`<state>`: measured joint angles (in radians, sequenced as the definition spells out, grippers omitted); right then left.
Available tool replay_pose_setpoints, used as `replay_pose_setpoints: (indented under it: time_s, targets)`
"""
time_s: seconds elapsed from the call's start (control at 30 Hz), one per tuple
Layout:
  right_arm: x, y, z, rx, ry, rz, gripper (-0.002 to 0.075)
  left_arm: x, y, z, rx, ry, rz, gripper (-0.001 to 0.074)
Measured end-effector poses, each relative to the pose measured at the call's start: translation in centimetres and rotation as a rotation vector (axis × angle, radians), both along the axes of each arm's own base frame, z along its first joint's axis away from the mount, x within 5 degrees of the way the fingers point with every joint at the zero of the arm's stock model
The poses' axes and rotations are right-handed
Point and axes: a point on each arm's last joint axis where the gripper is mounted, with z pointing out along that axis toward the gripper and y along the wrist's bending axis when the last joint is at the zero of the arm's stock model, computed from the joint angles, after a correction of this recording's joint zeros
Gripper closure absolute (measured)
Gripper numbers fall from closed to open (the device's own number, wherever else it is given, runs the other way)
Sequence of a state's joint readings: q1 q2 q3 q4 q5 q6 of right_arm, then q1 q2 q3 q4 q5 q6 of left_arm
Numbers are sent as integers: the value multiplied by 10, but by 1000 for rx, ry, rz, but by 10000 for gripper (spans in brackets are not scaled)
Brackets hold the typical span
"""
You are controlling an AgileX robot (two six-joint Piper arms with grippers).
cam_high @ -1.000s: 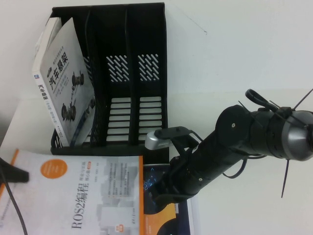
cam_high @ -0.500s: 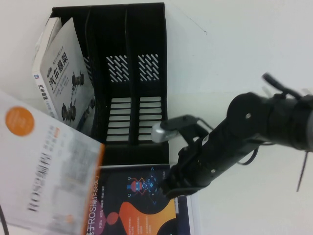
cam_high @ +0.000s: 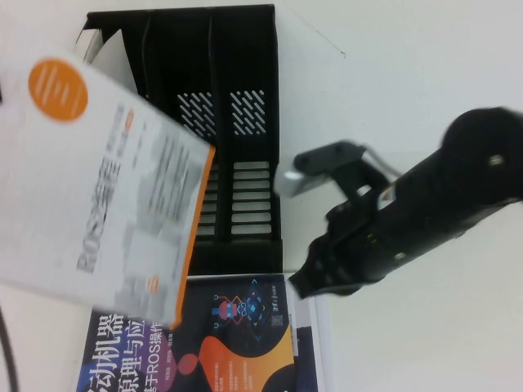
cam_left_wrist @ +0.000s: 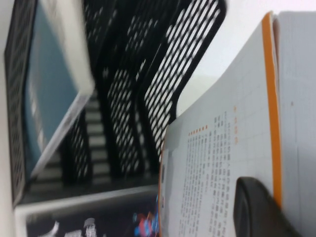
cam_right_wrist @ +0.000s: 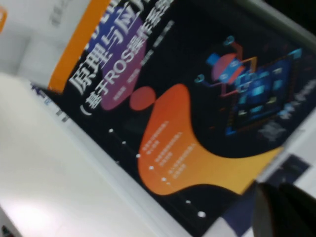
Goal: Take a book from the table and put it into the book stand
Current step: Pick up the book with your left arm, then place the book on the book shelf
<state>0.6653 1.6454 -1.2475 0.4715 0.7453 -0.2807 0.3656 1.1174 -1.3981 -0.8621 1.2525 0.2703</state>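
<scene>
The white ROS2 book (cam_high: 98,188), with its orange circle and orange edge, is lifted off the table (cam_high: 409,82) and tilted in front of the left slot of the black book stand (cam_high: 241,122). My left gripper is past the left edge of the high view. In the left wrist view its dark finger (cam_left_wrist: 256,207) presses on the book's cover (cam_left_wrist: 217,158) beside the orange stripe, with the book stand (cam_left_wrist: 148,74) just beyond. My right gripper (cam_high: 315,278) hovers over the right edge of the black book, fingers (cam_right_wrist: 286,212) together and empty.
The black book with orange-blue graphics (cam_high: 212,343) lies flat in front of the stand and fills the right wrist view (cam_right_wrist: 197,98). A grey-white book (cam_left_wrist: 54,84) stands in the stand's left slot; only its top corner (cam_high: 86,41) shows from above. Bare table lies right.
The white book has risen off the black book and swung up and back toward the stand's left slot. My right arm has pulled back to the right and upward.
</scene>
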Motion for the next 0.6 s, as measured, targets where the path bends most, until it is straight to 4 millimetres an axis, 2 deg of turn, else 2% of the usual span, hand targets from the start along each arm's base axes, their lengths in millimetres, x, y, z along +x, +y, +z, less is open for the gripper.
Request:
replay_pose_setpoints:
  time_s: [0.1,0.23,0.37,0.6]
  targets:
    - [-6,-10,18,-13,-60,-29,724,13,0,11,-11,-31,-1,629]
    - [-16,-26,45,-17,-133,-77,724,43,5,20,-25,-48,0,629]
    - [-30,-42,70,-3,-178,-129,724,83,12,21,-52,-25,7,629]
    - [-49,-62,93,0,-210,-181,724,141,7,19,-17,-29,7,629]
